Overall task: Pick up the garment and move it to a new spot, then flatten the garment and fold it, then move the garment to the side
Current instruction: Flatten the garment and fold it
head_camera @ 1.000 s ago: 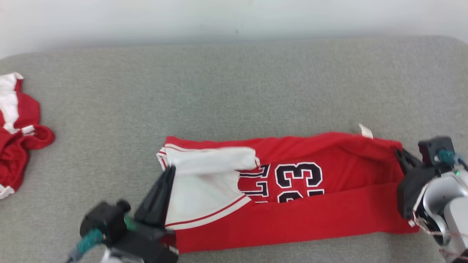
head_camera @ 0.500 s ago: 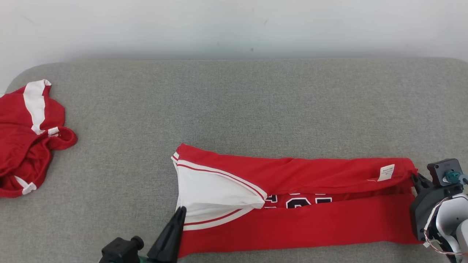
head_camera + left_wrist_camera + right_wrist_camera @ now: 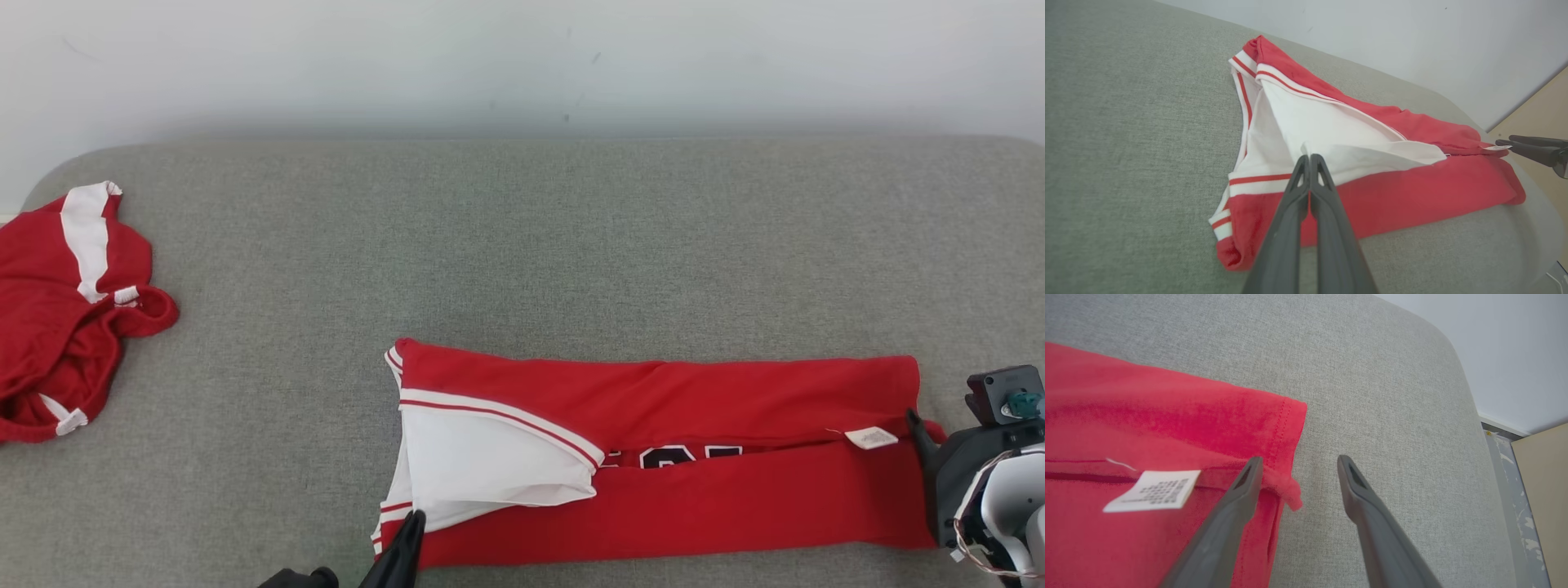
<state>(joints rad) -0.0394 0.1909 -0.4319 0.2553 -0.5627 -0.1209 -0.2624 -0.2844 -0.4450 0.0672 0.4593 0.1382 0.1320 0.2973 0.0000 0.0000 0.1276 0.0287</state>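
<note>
**Lengthwise fold to be settled before the ends are brought together**

The garment [image 3: 694,506], a red jersey, is seen lying as a long band across the near right part of the grey padded bench [image 3: 522,245]. Its two long edges are turned in until they almost meet, and a strip of black lettering is left uncovered between them. The left claw [image 3: 1309,156] is closed, fingers together, and a small peak of the white panel [image 3: 1331,130] appears to be pinched at its tips, at the jersey's left end. The right claw [image 3: 1298,461] is held apart at the opposite end, one finger over the hem corner [image 3: 1290,490] and the other over bare bench, with nothing gripped. The label [image 3: 1152,491] lies just beside it. A second red garment [image 3: 57,327] is heaped well apart at the bench's left edge.

The fold is judged to be laid but not tidy, as the white panel gapes and is puckered. It should be drawn outward until flat and released low, so that no ridge is lifted. If the band is next folded end to end, both hem layers should be caught together at the right end, with the label tucked inside. The pull should be kept level, since thin knit is likely to slide.
</note>
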